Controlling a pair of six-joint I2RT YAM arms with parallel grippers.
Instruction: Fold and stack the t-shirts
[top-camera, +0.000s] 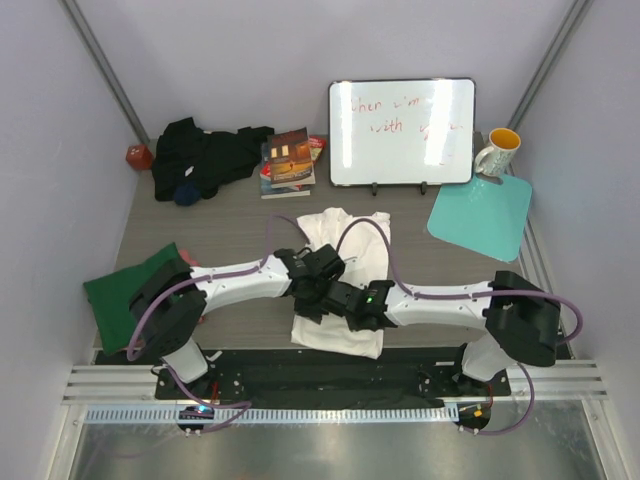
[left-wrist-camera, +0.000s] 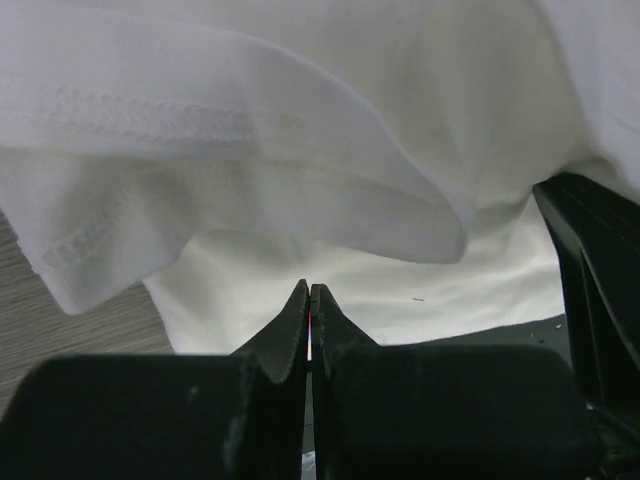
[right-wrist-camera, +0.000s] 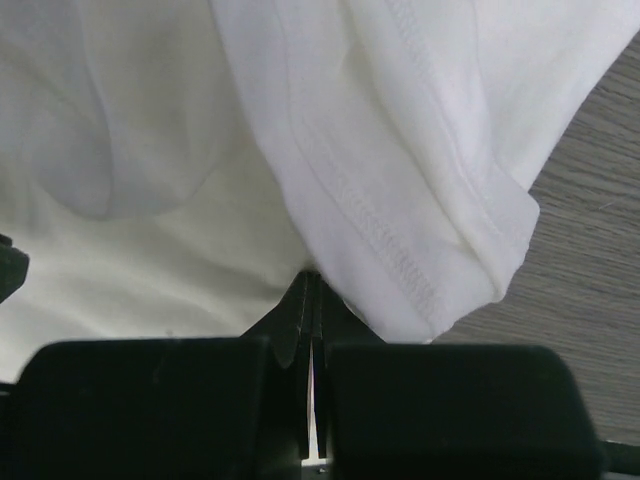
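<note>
Top external is showing the white t-shirt (top-camera: 338, 338) lying at table (top-camera: 240, 215) centre, bunched into a rough long strip running 12 to 6 o'clock, not a tidy fold. Both arms are meeting over its near half. Left gripper (left-wrist-camera: 310, 292) is sitting with jaws pressed together and tips right at the cloth's lower layer, a hemmed flap draping above toward 12. I can't tell if it's nipping a thin layer. Right gripper (right-wrist-camera: 310, 280) is also pressed tight, tips tucked under a stitched hem fold. Same doubt there, though it's looking like a pinch on the edge. The dark green t-shirt (top-camera: 120, 292) is lying at 9 o'clock, fairly flat, overhanging the table edge; I can't tell if it's folded. The black t-shirt (top-camera: 205, 155) is sitting crumpled at 11 o'clock, untouched by either arm. A stack seems to be started at 9 o'clock, with the green on something red. My read: the task is looking partway through, with the white shirt mid-fold, the black one not started, and stacking seemingly begun.
</note>
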